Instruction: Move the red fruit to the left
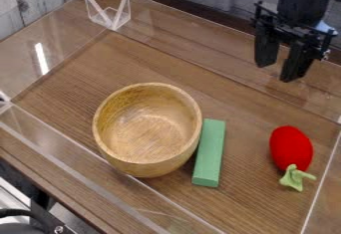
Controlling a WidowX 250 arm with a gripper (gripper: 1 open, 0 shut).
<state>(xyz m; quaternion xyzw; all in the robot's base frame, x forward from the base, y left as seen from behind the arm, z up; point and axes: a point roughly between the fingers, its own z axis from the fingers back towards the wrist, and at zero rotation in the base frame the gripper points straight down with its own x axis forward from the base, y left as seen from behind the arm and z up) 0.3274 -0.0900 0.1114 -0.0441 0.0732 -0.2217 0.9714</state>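
Hovering gripper (pixel 292 67) with jaws spread, empty; I bring them over the red fruit, then drop straight onto it, body centered.

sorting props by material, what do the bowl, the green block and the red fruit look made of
Bowl: wood, pale with a matte finish; grain rings show inside.
Green block: probably painted wood or plastic; flat, even colour, no grain visible.
Red fruit: likely felt or fabric toy; soft-looking, matte red skin with a light green stem.
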